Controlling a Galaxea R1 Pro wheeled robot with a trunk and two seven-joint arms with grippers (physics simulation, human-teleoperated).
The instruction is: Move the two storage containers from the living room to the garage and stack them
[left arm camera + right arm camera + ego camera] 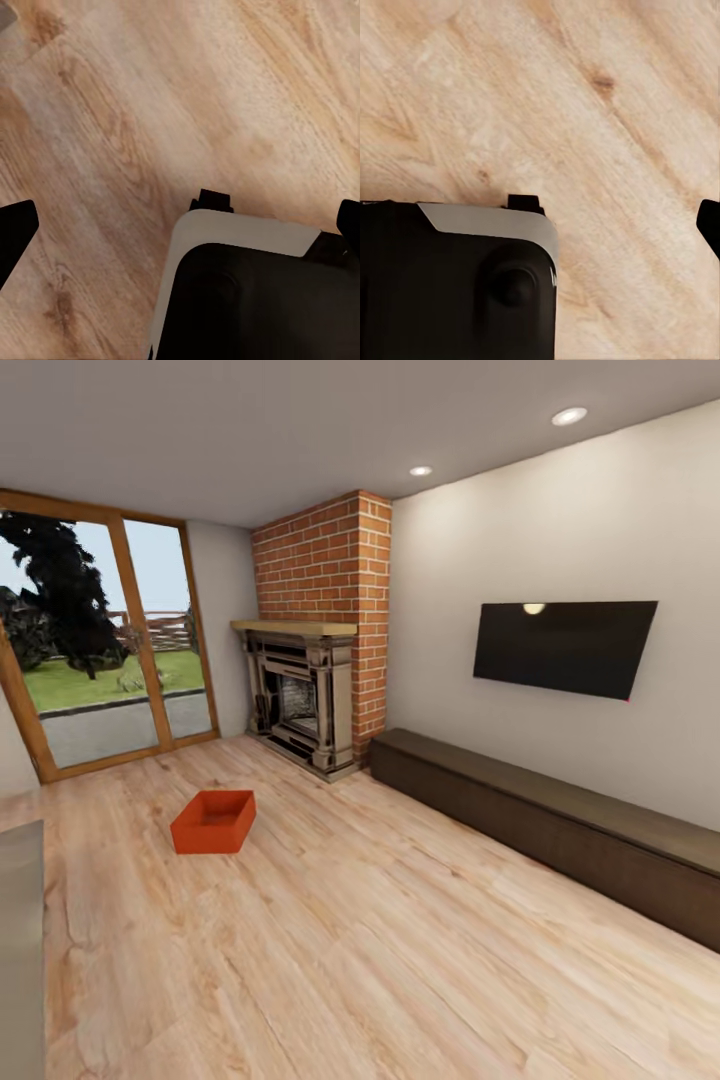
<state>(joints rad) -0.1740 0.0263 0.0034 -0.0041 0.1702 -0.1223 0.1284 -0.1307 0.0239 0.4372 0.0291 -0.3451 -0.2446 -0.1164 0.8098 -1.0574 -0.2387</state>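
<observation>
One of the storage containers (213,822), a red-orange open-top bin, lies on the light wood-plank floor of the living room, left of centre in the head view and several steps ahead. It looks empty. In the left wrist view my left gripper (180,229) hangs open over the planks, its dark fingertips (13,234) far apart at the picture's edges. My right gripper (540,225) is open as well above the wood floor, with one fingertip (710,223) showing at the edge. Neither gripper holds anything, and both are far from the container.
A brick chimney (330,565) rises over the dark fireplace (298,700) beyond the container and to its right. A long dark bench (560,825) runs along the right wall under a wall screen (562,646). Glass doors (100,650) stand at left, a grey surface (20,950) at the left edge. My base (255,300) shows below both wrists.
</observation>
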